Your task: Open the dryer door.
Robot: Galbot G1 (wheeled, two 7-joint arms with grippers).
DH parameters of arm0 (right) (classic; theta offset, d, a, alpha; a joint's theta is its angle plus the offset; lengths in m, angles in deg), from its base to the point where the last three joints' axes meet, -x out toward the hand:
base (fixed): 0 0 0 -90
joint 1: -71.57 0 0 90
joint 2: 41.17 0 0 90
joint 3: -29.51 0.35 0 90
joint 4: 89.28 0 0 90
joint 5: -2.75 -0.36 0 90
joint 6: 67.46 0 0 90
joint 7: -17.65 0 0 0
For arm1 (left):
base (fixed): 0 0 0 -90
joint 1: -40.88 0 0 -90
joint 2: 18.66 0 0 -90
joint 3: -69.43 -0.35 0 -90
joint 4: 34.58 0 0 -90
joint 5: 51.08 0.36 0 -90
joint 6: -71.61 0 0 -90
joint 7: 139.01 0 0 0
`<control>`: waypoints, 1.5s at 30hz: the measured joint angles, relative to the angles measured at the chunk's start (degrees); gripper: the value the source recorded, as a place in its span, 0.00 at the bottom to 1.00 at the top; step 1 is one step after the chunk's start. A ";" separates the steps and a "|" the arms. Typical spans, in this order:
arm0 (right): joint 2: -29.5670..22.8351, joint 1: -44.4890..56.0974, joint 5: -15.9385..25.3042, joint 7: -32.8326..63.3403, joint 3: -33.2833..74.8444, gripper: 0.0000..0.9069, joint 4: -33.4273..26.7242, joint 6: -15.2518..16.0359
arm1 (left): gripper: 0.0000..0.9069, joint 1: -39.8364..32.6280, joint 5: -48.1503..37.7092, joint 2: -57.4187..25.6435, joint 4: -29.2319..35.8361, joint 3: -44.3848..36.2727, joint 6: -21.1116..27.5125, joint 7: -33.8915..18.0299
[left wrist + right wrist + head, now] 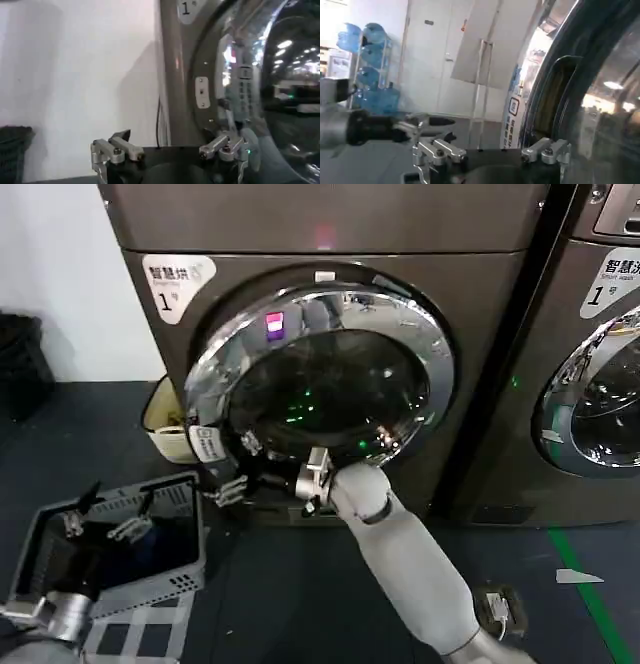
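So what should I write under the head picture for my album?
Right gripper under the dryer door, which is ajar; left gripper waits over a basket.

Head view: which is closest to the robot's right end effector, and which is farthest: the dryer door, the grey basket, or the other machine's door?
From the right end effector:
1. The dryer door, directly above it; the end effector sits at the door's lower rim.
2. The grey basket, on the floor to its lower left, with the left end effector over it.
3. The neighbouring machine's door, far off on the right.
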 joint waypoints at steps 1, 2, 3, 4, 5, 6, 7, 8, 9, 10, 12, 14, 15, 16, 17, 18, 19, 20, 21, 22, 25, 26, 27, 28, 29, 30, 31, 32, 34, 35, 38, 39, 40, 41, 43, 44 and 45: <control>0.13 0.03 0.00 -0.35 0.08 1.00 0.17 -0.05 | 1.00 -0.20 -0.45 -0.24 -0.25 0.86 0.12 0.07; 0.23 0.09 -0.02 -0.82 0.12 1.00 0.33 -0.12 | 1.00 -0.40 -0.85 -0.46 -0.36 1.65 0.25 0.11; 0.42 0.19 -0.02 -1.28 0.13 1.00 0.58 -0.21 | 1.00 -0.65 -1.10 -0.65 -0.51 2.43 0.41 0.13; 0.58 0.26 -0.02 -1.55 0.14 1.00 0.79 -0.21 | 1.00 -0.96 -1.37 -0.85 -0.64 3.15 0.62 0.11; 0.77 0.40 -0.02 -1.96 0.18 1.00 1.01 -0.22 | 1.00 -1.26 -1.65 -1.05 -0.69 3.69 0.85 0.11; 0.90 0.60 -0.03 -2.39 0.29 1.00 1.27 -0.22 | 1.00 -1.54 -1.95 -1.25 -0.78 4.06 1.26 0.11; 1.07 0.88 -0.11 -2.92 0.46 1.00 1.58 -0.22 | 1.00 -1.86 -2.42 -1.47 -0.96 4.35 1.67 0.11; 1.26 1.10 -0.24 -3.46 0.63 1.00 1.79 -0.23 | 1.00 -2.20 -2.94 -1.74 -1.15 4.67 2.08 0.11; 1.49 1.30 -0.41 -4.00 0.84 1.00 2.08 -0.25 | 1.00 -2.41 -3.35 -1.92 -1.26 4.88 2.28 0.11; 1.67 1.51 -0.46 -4.44 0.97 1.00 2.29 -0.29 | 1.00 -2.73 -3.90 -2.21 -1.58 5.13 2.41 0.12; 2.10 2.06 -0.72 -5.55 1.05 1.00 2.97 -0.47 | 1.00 -3.57 -4.74 -2.99 -2.35 5.47 2.48 0.12; 2.47 2.36 -1.22 -6.04 1.07 1.00 3.35 -0.48 | 1.00 -4.41 -6.03 -3.76 -3.17 5.73 2.69 0.10; 2.67 2.56 -1.51 -6.39 1.06 1.00 3.69 -0.47 | 1.00 -4.77 -6.42 -4.19 -3.62 5.81 3.02 0.05; 2.86 2.83 -1.62 -6.75 1.07 1.00 4.06 -0.46 | 1.00 -5.13 -6.48 -4.58 -4.09 5.88 3.34 -0.04; 2.99 3.05 -1.63 -7.11 1.08 1.00 4.32 -0.46 | 1.00 -5.53 -6.48 -5.00 -4.49 5.93 3.78 -0.10; 3.08 3.30 -1.70 -7.56 1.15 1.00 4.63 -0.44 | 1.00 -5.95 -6.47 -5.48 -4.74 5.92 4.34 -0.14; 3.20 3.51 -1.85 -7.96 1.23 1.00 4.89 -0.43 | 1.00 -6.35 -6.45 -5.85 -4.95 5.93 4.71 -0.29; 3.37 3.76 -2.06 -8.47 1.41 1.00 5.20 -0.43 | 1.00 -6.84 -6.44 -6.34 -5.21 5.92 5.02 -0.53; 3.56 4.01 -2.30 -8.86 1.57 1.00 5.51 -0.42 | 1.00 -7.32 -6.52 -6.83 -5.36 5.91 5.38 -0.81; 3.70 4.18 -2.51 -9.15 1.67 1.00 5.71 -0.38 | 1.00 -7.77 -6.74 -7.27 -5.51 5.89 5.91 -1.02; 4.35 4.78 -3.31 -10.90 2.07 1.00 6.37 -0.38 | 1.00 -9.13 -7.01 -8.43 -5.91 5.87 7.66 -1.15; 4.67 5.04 -3.72 -11.67 2.21 1.00 6.65 -0.42 | 1.00 -9.52 -7.12 -8.84 -6.06 5.84 8.14 -1.13; 4.97 5.28 -4.08 -12.42 2.42 1.00 6.95 -0.45 | 1.00 -9.84 -7.15 -9.23 -6.17 5.78 8.28 -1.08; 5.26 5.48 -4.30 -13.00 2.60 1.00 7.17 -0.47 | 1.00 -10.23 -7.52 -9.70 -6.37 5.73 8.29 -0.87; 5.51 5.73 -4.49 -13.53 2.79 1.00 7.45 -0.51 | 1.00 -10.66 -8.02 -10.22 -6.69 5.73 8.28 -0.71; 5.82 6.01 -4.73 -14.19 3.04 1.00 7.73 -0.56 | 1.00 -10.99 -8.55 -10.64 -6.90 5.71 8.28 -0.30; 6.09 6.23 -4.85 -14.59 3.27 1.00 7.96 -0.57 | 1.00 -11.34 -8.80 -11.14 -7.17 5.64 8.22 0.07; 6.33 6.54 -4.98 -15.25 3.52 1.00 8.31 -0.57 | 1.00 -11.68 -8.97 -11.60 -7.47 5.53 7.93 0.38; 6.78 7.04 -5.30 -16.48 4.01 1.00 8.96 -0.57 | 1.00 -12.35 -10.57 -12.45 -8.04 5.24 7.49 1.32; 7.12 7.33 -5.54 -17.06 4.37 1.00 9.34 -0.58 | 1.00 -12.67 -11.15 -12.83 -8.34 5.19 7.43 1.75; 8.08 8.25 -5.84 -18.88 5.21 1.00 10.31 -0.63 | 1.00 -13.70 -11.87 -13.82 -9.12 4.59 7.18 2.69; 8.43 8.55 -5.84 -19.40 5.50 1.00 10.65 -0.71 | 1.00 -13.99 -12.21 -14.05 -9.31 4.43 7.17 2.70; 8.77 8.87 -5.85 -19.79 5.73 1.00 10.98 -0.81 | 1.00 -14.26 -12.71 -14.30 -9.53 4.23 7.17 2.79; 9.19 9.27 -5.91 -20.25 6.03 1.00 11.24 -1.07 | 1.00 -14.63 -13.24 -14.60 -9.81 3.95 7.12 2.85; 9.83 9.88 -6.34 -21.22 6.67 1.00 11.62 -1.51 | 1.00 -15.24 -13.71 -15.05 -10.37 3.46 6.88 3.30; 10.15 10.17 -6.66 -21.85 6.98 1.00 11.82 -1.58 | 1.00 -15.56 -13.88 -15.31 -10.69 3.13 6.68 3.48; 10.50 10.45 -7.03 -22.48 7.35 1.00 11.98 -1.58 | 1.00 -15.86 -14.13 -15.54 -11.01 2.81 6.53 3.50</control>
